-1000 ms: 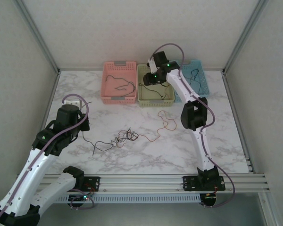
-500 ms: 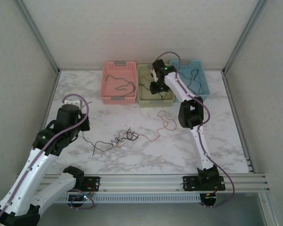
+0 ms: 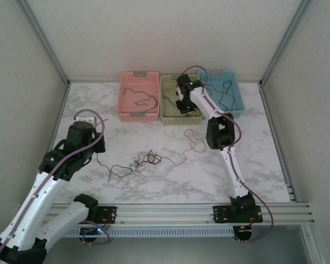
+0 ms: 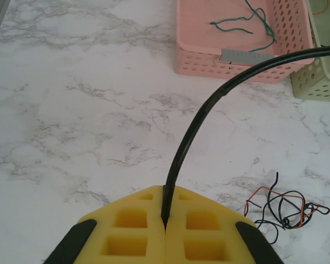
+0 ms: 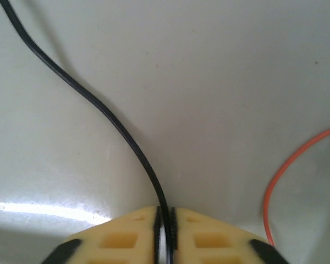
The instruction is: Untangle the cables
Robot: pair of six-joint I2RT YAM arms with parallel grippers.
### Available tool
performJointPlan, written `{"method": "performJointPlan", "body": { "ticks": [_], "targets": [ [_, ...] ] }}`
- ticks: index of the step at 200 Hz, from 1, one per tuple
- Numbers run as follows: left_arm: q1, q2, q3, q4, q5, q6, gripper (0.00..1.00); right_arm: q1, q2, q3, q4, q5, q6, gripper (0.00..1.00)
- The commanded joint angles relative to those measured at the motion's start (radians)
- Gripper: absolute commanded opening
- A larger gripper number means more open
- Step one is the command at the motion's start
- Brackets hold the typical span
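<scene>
we're seeing a grey label strip (image 4: 247, 56) on the pink basket (image 4: 209, 65), print too small to read. the left tool (image 4: 165, 206) is pinching fully closed on a black cable (image 4: 193, 126), which is rising straight off the pads, then bending right toward the frame edge. the left wrist view is also giving us a green cable (image 4: 263, 21) lying in the pink basket, and the tangle (image 4: 283, 208) of black and orange strands lying on the marble surface (image 4: 71, 110) to the right. the right tool (image 5: 166, 214) is sitting down in the green basket (image 3: 181, 119), pads gripping a second black cable (image 5: 99, 107) running up-left across the floor. an orange cable (image 5: 275, 176) is curving nearby, not touching. the top view is giving us an orange loop (image 3: 193, 144) lying right of the tangle, and a dark cable (image 3: 225, 88) lying in the blue basket (image 3: 237, 107).
</scene>
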Motion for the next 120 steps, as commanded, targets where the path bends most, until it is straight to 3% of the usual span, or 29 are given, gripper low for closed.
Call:
{"method": "performJointPlan", "body": {
  "ticks": [1,17,57,120],
  "targets": [
    [-0.001,0.000,-0.011,0.009,0.013,0.011,0.00,0.009,-0.015,0.038,-0.024,-0.003,-0.001,0.06],
    [-0.001,0.000,-0.010,0.010,0.012,0.011,0.00,0.011,-0.063,0.042,-0.014,-0.015,0.013,0.00],
    [-0.001,0.000,-0.010,0.007,0.009,0.011,0.00,0.011,-0.240,0.013,0.046,-0.043,0.055,0.00],
    [-0.003,-0.005,-0.010,0.009,0.013,0.010,0.00,-0.074,-0.446,-0.101,0.098,0.073,0.114,0.00]
  ]
}}
